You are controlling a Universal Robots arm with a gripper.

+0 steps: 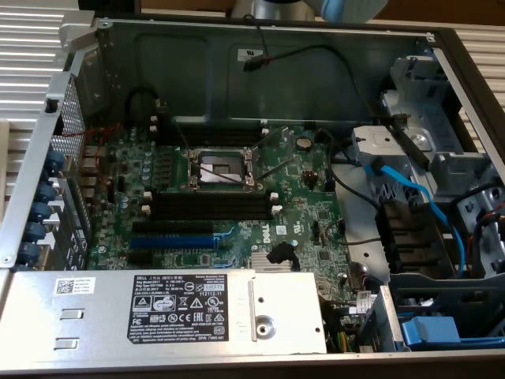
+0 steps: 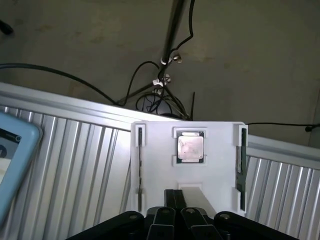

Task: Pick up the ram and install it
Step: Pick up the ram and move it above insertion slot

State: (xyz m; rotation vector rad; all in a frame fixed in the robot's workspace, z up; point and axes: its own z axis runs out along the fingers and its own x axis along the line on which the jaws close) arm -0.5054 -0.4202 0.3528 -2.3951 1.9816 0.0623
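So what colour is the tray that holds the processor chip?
The tray is white, the chip silvery; the wrist view shows it best.

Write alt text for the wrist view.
The shut gripper hangs above a white holder tray on a ribbed metal surface. The tray carries a processor chip in its middle recess and the ram on edge in one side slot.
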